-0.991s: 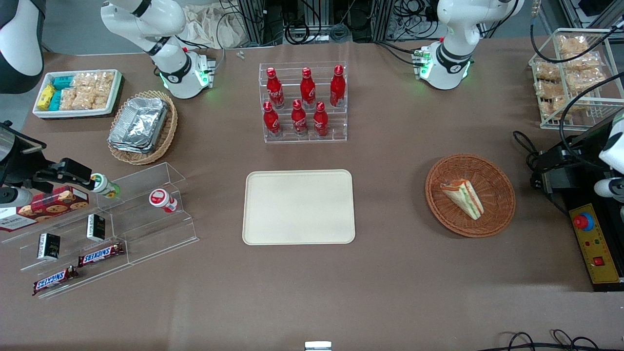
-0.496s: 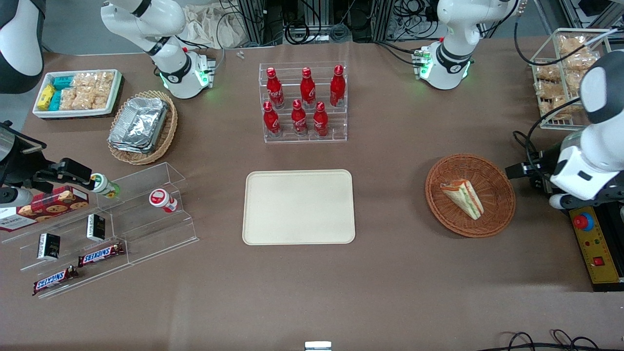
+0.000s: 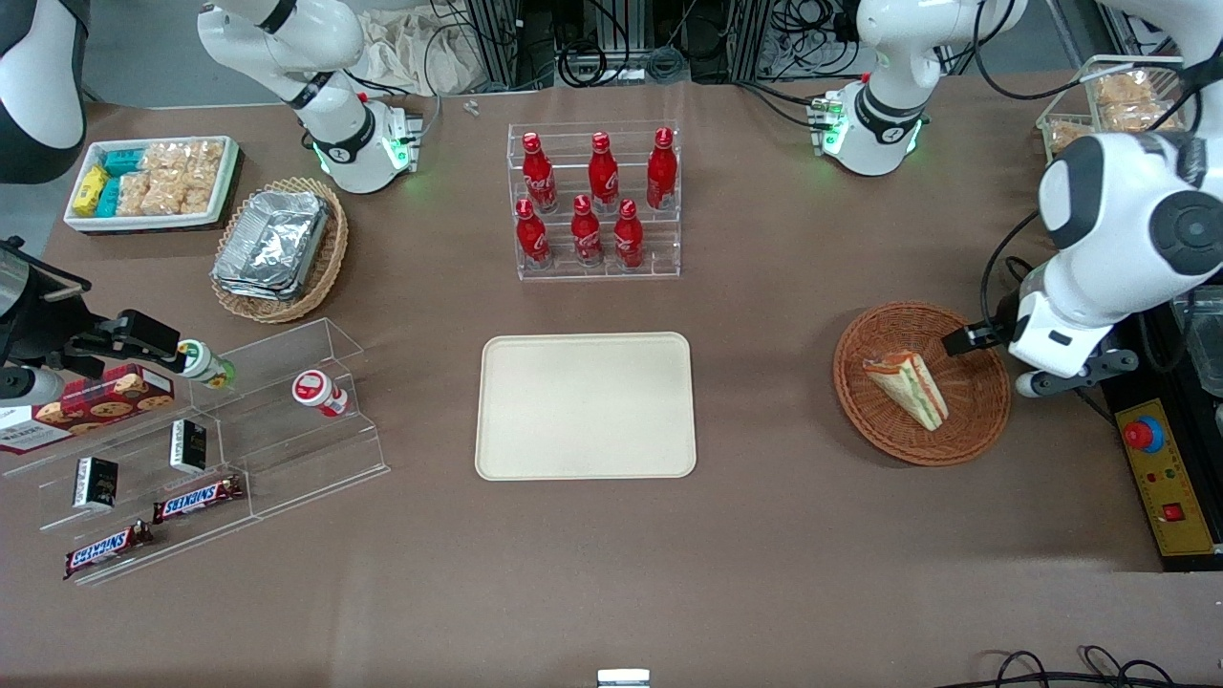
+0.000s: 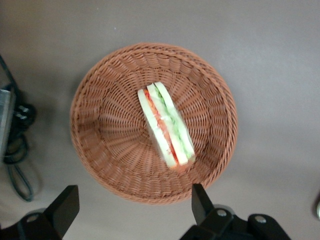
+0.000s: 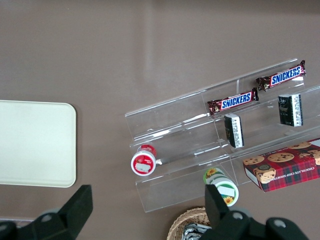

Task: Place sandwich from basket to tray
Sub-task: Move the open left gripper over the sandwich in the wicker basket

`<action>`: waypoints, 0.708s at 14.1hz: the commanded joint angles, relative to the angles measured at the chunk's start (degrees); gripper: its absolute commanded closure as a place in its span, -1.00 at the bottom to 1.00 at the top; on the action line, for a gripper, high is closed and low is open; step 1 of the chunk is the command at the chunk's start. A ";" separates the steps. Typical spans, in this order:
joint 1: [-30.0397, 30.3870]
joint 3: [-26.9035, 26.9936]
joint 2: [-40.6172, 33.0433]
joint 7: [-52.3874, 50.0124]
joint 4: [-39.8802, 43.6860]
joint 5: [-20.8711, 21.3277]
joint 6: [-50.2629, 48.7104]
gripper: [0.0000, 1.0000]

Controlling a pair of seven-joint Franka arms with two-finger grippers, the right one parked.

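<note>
Sandwich [image 3: 908,387] lies in the basket [image 3: 975,420]; tray [image 3: 585,405] bare toward the table's middle.

Half a second ago the arm stood outside the basket; now its gripper [image 4: 135,207] hangs above the basket's rim, fingers [image 4: 65,207] spread wide, holding and touching nothing.

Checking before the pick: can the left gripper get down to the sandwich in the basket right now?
Probably yes. The gripper hangs open above the basket rim, and the sandwich lies alone and uncovered inside, with nothing between them.
</note>
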 commanded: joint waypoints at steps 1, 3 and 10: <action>-0.38 -0.17 1.88 -5.78 -3.99 -0.52 6.89 -1.00; -0.38 -0.17 2.06 -8.42 -7.33 -0.43 11.90 -1.00; -1.79 -0.17 7.15 -16.60 -8.39 -0.17 18.77 -0.99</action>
